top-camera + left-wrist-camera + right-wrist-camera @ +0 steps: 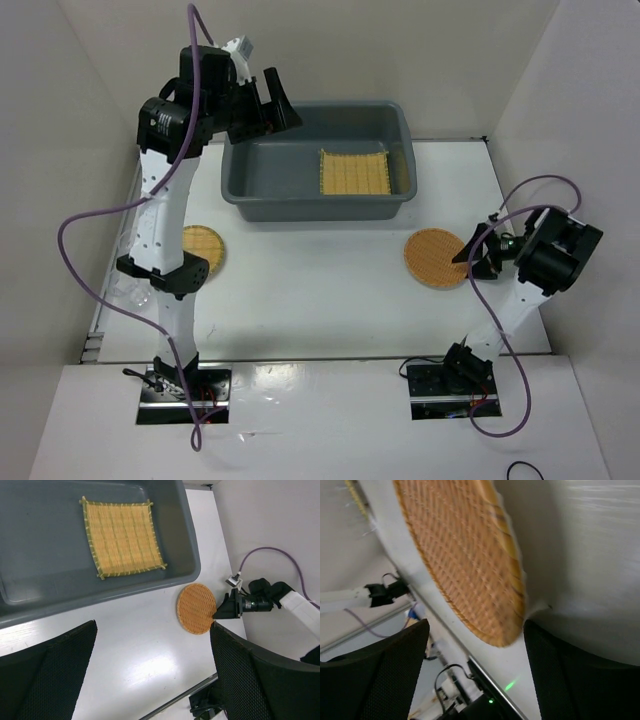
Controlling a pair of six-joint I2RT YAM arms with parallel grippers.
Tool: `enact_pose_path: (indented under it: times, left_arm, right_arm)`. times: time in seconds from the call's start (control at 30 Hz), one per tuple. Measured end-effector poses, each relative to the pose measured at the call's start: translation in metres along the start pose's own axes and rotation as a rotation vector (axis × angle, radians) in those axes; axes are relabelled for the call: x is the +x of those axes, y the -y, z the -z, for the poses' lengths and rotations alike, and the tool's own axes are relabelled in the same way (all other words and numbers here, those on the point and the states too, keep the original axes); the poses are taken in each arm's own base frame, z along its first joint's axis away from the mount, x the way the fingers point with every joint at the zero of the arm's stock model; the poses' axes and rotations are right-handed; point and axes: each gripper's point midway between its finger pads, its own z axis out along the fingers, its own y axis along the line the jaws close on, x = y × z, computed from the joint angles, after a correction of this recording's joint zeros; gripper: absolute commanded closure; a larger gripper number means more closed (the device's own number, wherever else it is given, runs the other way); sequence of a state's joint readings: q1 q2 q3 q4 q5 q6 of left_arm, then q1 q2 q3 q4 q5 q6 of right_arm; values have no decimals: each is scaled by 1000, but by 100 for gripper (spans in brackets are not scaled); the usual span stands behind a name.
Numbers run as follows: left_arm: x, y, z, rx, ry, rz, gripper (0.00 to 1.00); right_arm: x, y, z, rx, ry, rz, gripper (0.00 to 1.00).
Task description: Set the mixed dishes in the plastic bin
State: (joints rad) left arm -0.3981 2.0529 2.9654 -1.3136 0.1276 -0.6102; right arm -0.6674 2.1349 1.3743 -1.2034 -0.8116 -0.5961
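**Q:** Nearest the lens, what do the dark fingers of the right end effector [475, 650] frame?

**A:** The rim of a round woven orange disc [437, 258] lying flat on the white table [320, 300]. The jaws stand wide, one to either side of that rim. Contact cannot be told.

**Q:** Which way does the disc lie?

**A:** To the left of that end effector, toward the table's middle. Being round, it has no long axis. The right arm is much the nearer.

**Q:** And elsewhere?

**A:** The square yellow mat [353, 172] lies inside the grey plastic bin [300, 205]. A second disc [203, 249] lies beside the left arm. The left end effector [278, 100] hangs wide and empty by the bin's far-left corner.
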Motion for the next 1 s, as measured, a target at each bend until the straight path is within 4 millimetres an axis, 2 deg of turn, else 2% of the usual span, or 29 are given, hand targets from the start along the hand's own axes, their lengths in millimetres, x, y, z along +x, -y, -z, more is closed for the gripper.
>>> enact_pose_path:
  times: [0.07,0.1,0.17,0.2,0.3,0.43,0.53,0.67,0.77,0.83,0.9,1.0]
  left_arm:
    - [2,0,5,-4,-6,1,0]
    - [1,0,9,-6,-3,1,0]
    - [1,0,17,-11,5,0,0]
    - [2,0,22,-18,5,1,0]
    - [4,-3,35,-36,7,1,0]
    - [10,-10,44,-70,-2,4,0]
    - [17,-17,45,-97,-17,7,0]
    - [37,-31,44,-93,-20,41,0]
    - [69,-53,58,-68,-6,122,0]
    - [83,-66,70,-56,25,184,0]
    - [91,-73,82,-50,50,221,0]
    - [92,-72,90,-22,81,233,0]
  right_arm:
    - [5,-7,-10,-37,-40,-17,27]
    - [7,-10,-16,-48,-63,-21,38]
    - [12,-11,-26,-49,-111,-18,54]
    - [14,-10,-31,-53,-129,-22,77]
    - [16,-7,-41,-68,-151,-35,91]
    - [12,-7,-38,-79,-122,-65,100]
    - [12,-7,-36,-65,-97,-72,100]
    - [8,-12,-27,-28,-50,-2,100]
    - [-2,-20,-9,19,6,111,100]
    - [-9,-27,11,49,42,191,100]
    - [-21,-32,34,79,96,257,100]
    - [-29,-40,63,149,165,373,100]
